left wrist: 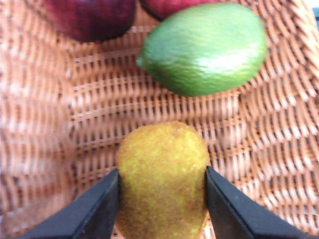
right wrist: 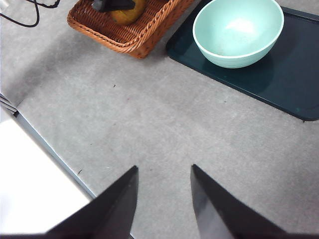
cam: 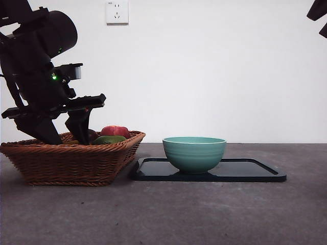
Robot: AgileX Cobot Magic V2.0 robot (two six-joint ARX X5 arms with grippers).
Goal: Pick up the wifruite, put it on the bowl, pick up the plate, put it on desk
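From my seat the desk (cam: 163, 214) is the biggest thing in front of me, dark and mottled, with the wicker basket (cam: 71, 163) on one side and a dark tray (cam: 245, 171) just beside it. The bowl (cam: 194, 153) stands on that tray, empty as far as the right wrist view shows — so the tray is presumably the "plate" I must set down on the desk later.

The left gripper (left wrist: 162, 186) is down inside the basket, its jaws set on either flank of the wifruite (left wrist: 162, 179) and touching its skin; I judge the grasp made or all but made. The fruit rests on the basket floor. A green lemon-shaped fruit (left wrist: 204, 47) lies just beyond it, and a red apple (cam: 115, 131) and a dark fruit (left wrist: 89, 17) lie further back.

The right gripper (right wrist: 164, 199) hangs above bare desk, jaws somewhat apart, holding nothing.

My worries:
- The jaws meet the wifruite on curved sides; if the grip sits off the widest part, it may squirt out when lifted.
- A lift with any drift could knock the green fruit or catch the basket's sloped wall.
- The bowl is deep and hard — released from too high, the fruit may bounce out.
- Later, the bowl could slide as the tray is lifted.
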